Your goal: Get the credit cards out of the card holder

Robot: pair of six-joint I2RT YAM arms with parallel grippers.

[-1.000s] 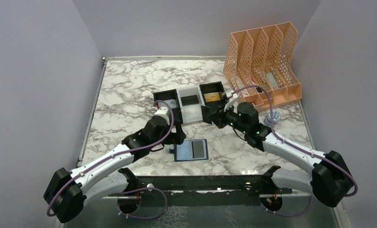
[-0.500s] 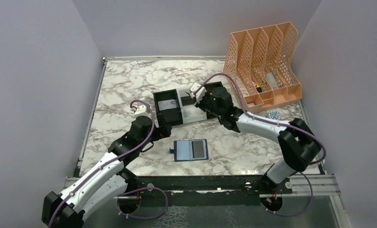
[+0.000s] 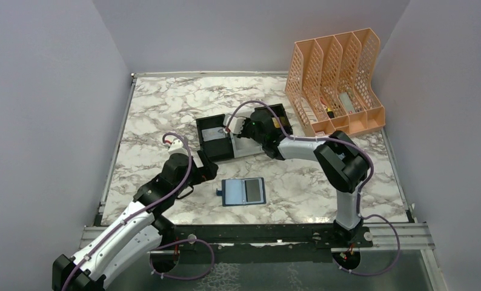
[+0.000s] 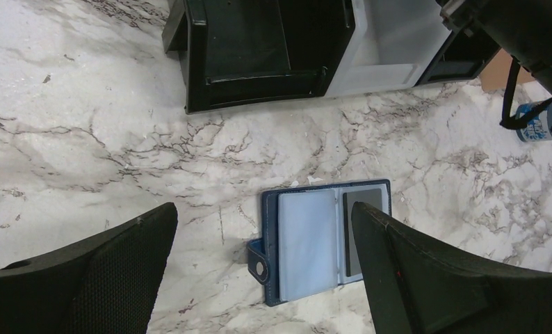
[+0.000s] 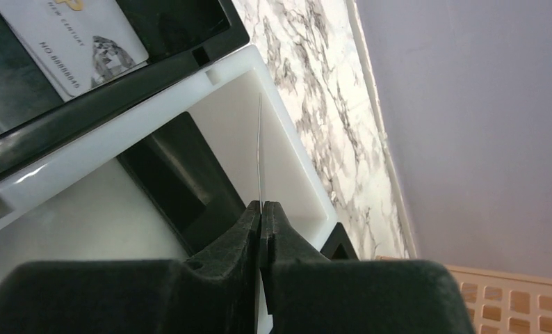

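The navy card holder (image 3: 244,191) lies open on the marble, tab to the left, and shows in the left wrist view (image 4: 325,240) with pale blue-grey pockets. A dark card (image 4: 363,229) sits in its right pocket. My left gripper (image 3: 206,168) is open and empty, hovering left of and above the holder (image 4: 263,216). My right gripper (image 3: 243,128) is over the tray's white middle compartment, shut (image 5: 261,212) on a thin card (image 5: 260,153) seen edge-on; its colour cannot be told. A silver-grey card (image 5: 71,38) lies in the tray's left black compartment.
The black-and-white three-compartment tray (image 3: 217,148) stands mid-table, with a dark card (image 5: 179,174) in its white compartment. A peach file rack (image 3: 338,79) stands at the back right. A small blue round item (image 4: 537,122) lies right of the tray. Walls close in the sides.
My right gripper has swung left from beside the tray's right compartment to over the white middle one. My left arm has shifted a little to the left.
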